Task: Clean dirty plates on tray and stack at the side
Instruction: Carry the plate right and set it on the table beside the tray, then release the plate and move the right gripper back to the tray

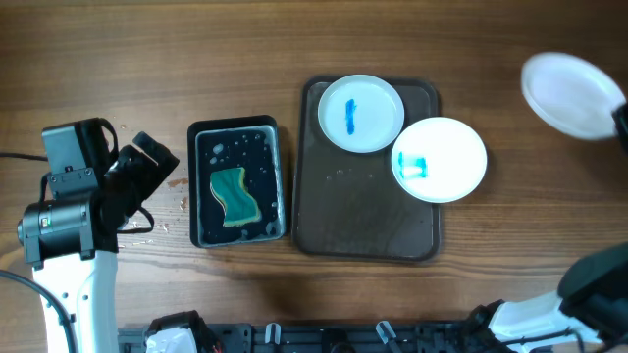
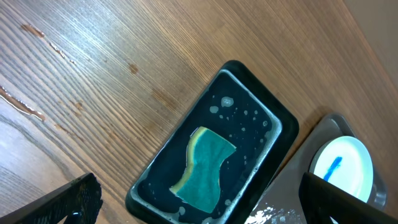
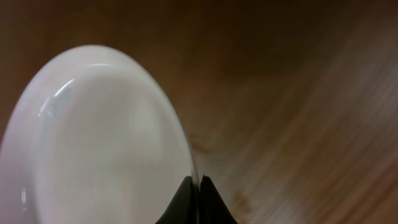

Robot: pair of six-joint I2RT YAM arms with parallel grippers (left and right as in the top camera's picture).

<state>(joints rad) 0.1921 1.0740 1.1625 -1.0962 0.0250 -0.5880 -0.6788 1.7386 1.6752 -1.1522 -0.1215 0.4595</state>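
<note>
Two white plates with blue marks lie on the dark tray [image 1: 334,211]: one [image 1: 360,113] at its back, also in the left wrist view [image 2: 342,169], and one [image 1: 440,159] at its right edge. A clean white plate [image 1: 571,93] is held up at the far right, its rim pinched in my right gripper [image 3: 198,183]; its face fills the left half of the right wrist view [image 3: 93,137]. My left gripper [image 2: 199,208] is open and empty, left of the black water tub [image 1: 237,182] with the teal sponge [image 1: 234,196], which the left wrist view [image 2: 205,169] also shows.
Water drops and streaks [image 2: 25,109] lie on the wood left of the tub. Bare tabletop surrounds the held plate at the far right [image 1: 549,196]. The arm bases stand at the front edge.
</note>
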